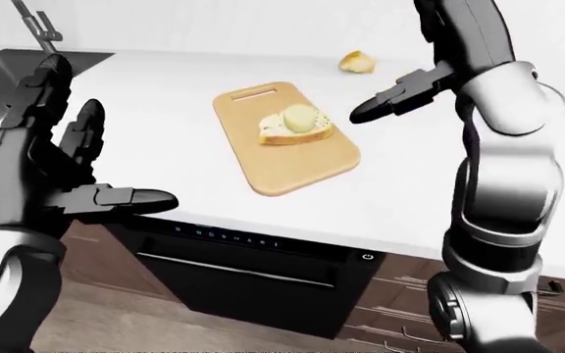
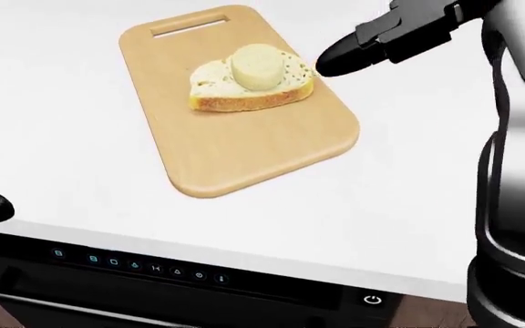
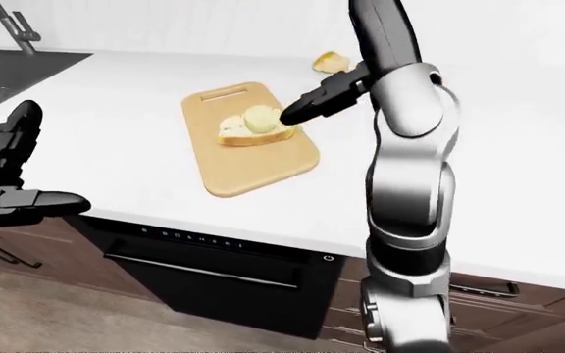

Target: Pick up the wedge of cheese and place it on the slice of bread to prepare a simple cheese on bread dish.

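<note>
Far left of the left-eye view: sink (image 1: 7, 62) and faucet (image 1: 37, 26) set into the white surface (image 1: 165, 81). Below them we see the left hand (image 1: 52, 173) raised off the surface edge, fingers spread wide apart, holding nothing, one finger (image 1: 130, 198) pointing toward the view's right.

Middle of the view: wooden cutting board (image 2: 244, 143) lying flat on the surface, its handle slot toward the top of the head view. On the board's upper half sits the slice of bread (image 2: 263, 92), crust edge toward the bottom of the view. The wedge of cheese (image 2: 255, 67) rests on top of the bread, pale and round-looking from above, roughly centred on the slice.

Under the surface edge, a dark appliance (image 1: 253, 276) with a strip of lit controls and a long bar handle.

Right of the board: the right hand (image 2: 386, 37) hovers above the surface, clear of the bread and cheese, fingers apart and empty, one dark fingertip (image 2: 335, 61) aimed at the slice's right end.

Top of the left-eye view, beyond the board: a small bread piece (image 1: 358, 62) lying alone on the surface.
</note>
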Available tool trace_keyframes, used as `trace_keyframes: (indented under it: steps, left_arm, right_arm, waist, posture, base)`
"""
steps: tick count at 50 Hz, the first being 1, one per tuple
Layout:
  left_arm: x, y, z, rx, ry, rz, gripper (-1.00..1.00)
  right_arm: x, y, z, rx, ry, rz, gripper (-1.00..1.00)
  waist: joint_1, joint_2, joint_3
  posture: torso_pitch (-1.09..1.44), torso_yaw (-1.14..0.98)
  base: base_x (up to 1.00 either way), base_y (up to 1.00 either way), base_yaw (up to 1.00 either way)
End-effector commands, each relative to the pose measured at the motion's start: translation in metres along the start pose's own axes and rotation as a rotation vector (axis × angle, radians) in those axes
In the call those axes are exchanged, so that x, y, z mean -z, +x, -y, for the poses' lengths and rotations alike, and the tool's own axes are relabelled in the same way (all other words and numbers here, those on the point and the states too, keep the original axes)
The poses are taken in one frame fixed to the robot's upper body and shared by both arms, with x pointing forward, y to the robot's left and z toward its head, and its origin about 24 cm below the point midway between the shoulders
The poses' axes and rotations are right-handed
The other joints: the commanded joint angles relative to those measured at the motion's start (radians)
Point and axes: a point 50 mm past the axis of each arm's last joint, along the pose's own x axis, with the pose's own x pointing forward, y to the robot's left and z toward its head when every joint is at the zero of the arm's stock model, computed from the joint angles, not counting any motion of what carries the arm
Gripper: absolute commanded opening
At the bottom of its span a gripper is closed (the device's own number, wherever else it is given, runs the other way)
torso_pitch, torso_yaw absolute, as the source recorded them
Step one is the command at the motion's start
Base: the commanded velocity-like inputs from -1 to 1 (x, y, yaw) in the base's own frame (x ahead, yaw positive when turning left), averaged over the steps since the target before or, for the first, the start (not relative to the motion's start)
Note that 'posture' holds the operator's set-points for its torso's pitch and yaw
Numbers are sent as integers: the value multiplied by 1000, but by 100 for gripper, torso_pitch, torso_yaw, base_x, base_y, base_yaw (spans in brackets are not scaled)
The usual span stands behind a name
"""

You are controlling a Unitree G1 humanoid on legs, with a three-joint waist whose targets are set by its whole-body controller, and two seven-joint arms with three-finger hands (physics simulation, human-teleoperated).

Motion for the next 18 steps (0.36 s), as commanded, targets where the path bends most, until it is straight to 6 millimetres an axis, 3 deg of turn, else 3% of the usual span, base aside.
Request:
trace_keyframes:
  steps: [1, 11, 18]
  left_arm:
    - [-16, -3, -2, -12, 7, 77, 100]
    - [-45, -14, -7, -30, 2, 132, 100]
    - [-59, -22, -15, -52, -11, 173, 100]
  right_arm:
    - [-14, -9, 13, 38, -11, 55, 100]
    - [-27, -58, 44, 101, 58, 79, 100]
    - [-23, -86, 62, 178, 101, 84, 100]
  waist:
    - [0, 4, -25]
    - [-5, 11, -12]
    - [-6, 12, -5]
  posture:
    - [0, 0]
    - [0, 0]
    - [0, 0]
  base:
    - [0, 0, 0]
    - [0, 0, 0]
    - [0, 0, 0]
